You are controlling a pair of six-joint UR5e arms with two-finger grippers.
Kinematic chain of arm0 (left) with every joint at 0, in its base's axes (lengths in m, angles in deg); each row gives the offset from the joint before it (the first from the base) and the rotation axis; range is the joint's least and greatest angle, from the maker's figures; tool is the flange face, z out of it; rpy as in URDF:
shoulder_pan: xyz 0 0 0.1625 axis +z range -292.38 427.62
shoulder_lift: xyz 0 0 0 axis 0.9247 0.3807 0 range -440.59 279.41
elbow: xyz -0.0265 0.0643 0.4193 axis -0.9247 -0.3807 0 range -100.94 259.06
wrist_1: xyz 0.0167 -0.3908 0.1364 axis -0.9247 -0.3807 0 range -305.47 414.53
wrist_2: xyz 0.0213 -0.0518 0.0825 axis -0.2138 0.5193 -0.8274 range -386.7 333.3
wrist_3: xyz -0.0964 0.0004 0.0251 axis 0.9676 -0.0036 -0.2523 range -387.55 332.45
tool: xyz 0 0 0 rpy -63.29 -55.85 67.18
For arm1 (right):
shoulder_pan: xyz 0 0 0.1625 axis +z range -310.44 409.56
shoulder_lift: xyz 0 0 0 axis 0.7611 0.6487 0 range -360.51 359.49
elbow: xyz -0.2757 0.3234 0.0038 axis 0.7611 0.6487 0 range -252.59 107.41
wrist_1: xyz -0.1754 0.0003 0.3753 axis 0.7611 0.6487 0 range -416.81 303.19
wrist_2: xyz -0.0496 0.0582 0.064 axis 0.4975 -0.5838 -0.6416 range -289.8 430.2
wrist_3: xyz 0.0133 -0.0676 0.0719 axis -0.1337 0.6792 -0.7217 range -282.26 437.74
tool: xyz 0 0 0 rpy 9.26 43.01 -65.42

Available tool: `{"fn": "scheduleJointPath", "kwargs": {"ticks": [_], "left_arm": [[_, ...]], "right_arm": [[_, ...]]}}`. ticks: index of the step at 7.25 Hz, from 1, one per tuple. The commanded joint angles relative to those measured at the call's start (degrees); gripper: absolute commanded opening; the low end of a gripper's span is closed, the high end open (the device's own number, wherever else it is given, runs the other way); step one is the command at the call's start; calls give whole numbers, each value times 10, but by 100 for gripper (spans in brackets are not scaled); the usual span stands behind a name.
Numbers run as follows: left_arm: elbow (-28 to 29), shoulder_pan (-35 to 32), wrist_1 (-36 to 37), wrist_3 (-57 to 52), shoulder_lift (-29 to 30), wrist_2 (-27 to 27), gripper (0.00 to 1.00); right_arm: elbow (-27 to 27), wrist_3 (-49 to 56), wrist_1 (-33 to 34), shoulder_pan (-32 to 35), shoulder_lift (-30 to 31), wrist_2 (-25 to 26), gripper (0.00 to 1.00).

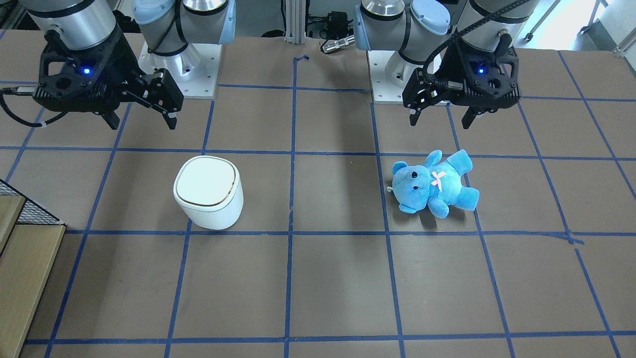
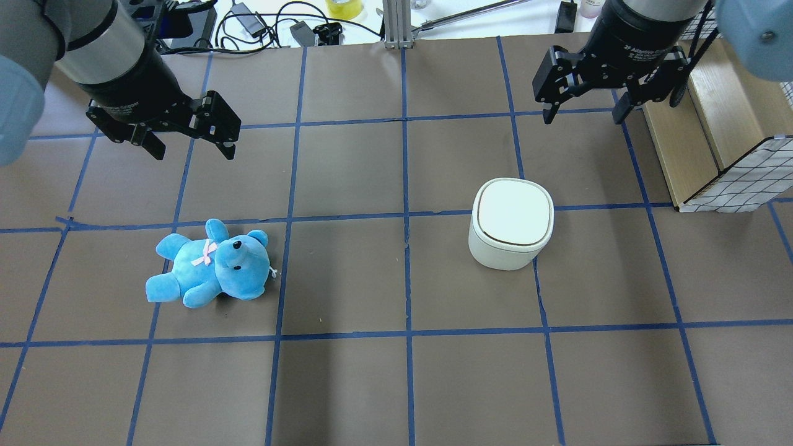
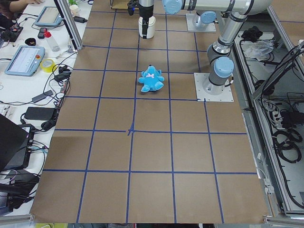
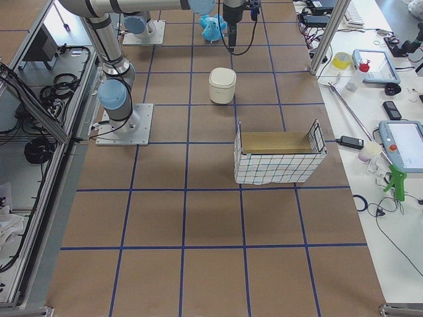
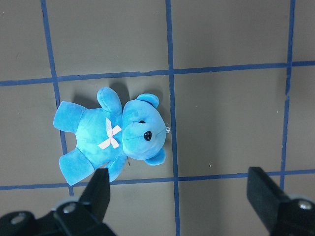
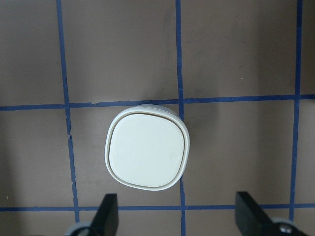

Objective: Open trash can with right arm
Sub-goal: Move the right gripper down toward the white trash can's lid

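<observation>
The white trash can (image 2: 512,223) stands upright on the table's right half with its flat lid shut; it also shows in the front view (image 1: 208,191) and in the right wrist view (image 6: 146,151). My right gripper (image 2: 582,114) is open and empty, hanging in the air beyond the can and apart from it; it shows in the front view (image 1: 143,122) and its own view (image 6: 178,214). My left gripper (image 2: 193,152) is open and empty, above the table beyond the blue teddy bear (image 2: 210,263).
The teddy bear (image 5: 113,135) lies on its back on the left half. A wire-mesh box with a wooden inside (image 2: 731,155) stands at the table's right edge, close to my right gripper. Blue tape lines grid the brown table.
</observation>
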Motion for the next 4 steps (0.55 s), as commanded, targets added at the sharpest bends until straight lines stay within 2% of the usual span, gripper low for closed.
{"fn": "scheduleJointPath", "kwargs": {"ticks": [1,2,4], "left_arm": [[0,0,0,0,0,0,100],[0,0,0,0,0,0,100],[0,0,0,0,0,0,100]], "right_arm": [[-1,-34,-1,2,-2,-42,12],[-2,-39,-1,13,-5,-65,0],[-24,-38,10,49,-13,-72,0]]}}
